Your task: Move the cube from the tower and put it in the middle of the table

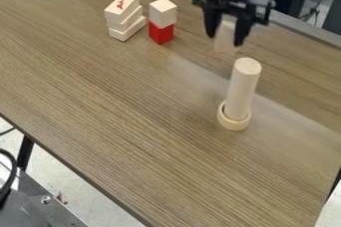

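Camera view: a brown, wood-grained, flat-topped bench is carrying everything. Over its far part, a black two-fingered claw is hanging. Nearer, a pale wooden cylinder is standing inside a pale round ring. Three white oblong blocks are forming a stack, and just beside them a white cube is sitting on a red cube. Between its fingers, the claw is gripping a pale, boxy block above the bench.

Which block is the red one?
The bottom cube, right under a pale cube and beside the three stacked flat blocks. Those others are all pale.
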Controlling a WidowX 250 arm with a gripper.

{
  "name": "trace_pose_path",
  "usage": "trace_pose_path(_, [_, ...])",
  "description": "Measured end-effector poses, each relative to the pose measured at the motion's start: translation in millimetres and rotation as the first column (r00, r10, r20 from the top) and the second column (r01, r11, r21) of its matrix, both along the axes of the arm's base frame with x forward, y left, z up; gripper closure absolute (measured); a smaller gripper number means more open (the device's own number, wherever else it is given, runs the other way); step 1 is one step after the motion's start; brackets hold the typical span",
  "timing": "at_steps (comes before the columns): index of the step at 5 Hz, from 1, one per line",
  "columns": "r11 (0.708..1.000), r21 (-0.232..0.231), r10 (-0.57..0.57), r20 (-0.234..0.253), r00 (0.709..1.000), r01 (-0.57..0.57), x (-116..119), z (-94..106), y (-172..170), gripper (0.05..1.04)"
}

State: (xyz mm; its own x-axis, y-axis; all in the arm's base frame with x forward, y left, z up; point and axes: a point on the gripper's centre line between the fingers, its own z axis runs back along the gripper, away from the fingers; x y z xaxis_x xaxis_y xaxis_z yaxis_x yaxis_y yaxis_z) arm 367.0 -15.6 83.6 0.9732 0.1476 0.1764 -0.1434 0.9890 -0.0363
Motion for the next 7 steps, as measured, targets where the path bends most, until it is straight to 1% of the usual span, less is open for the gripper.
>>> trace_pose_path(1, [0.999, -0.022, 0.024, 0.008, 1.000, -0.024, 1, -13.1, -5, 0.532])
trace_pose_path(3, [1.000, 0.003, 0.028, 0.030, 0.999, -0.028, -3, -30.1, 0, 0.532])
trace_pose_path(4, [0.998, 0.059, 0.008, 0.009, 1.000, -0.009, -2, -40.8, 1, 0.532])
trace_pose_path(5, [0.998, 0.068, -0.003, 0.002, 1.000, 0.003, -3, -40.9, -1, 0.458])
trace_pose_path(6, [1.000, 0.026, -0.014, -0.015, 1.000, 0.015, -8, -35.9, -7, 0.155])
trace_pose_path(7, [1.000, -0.019, -0.018, 0.065, 0.998, 0.020, -8, 5.5, -8, 0.082])
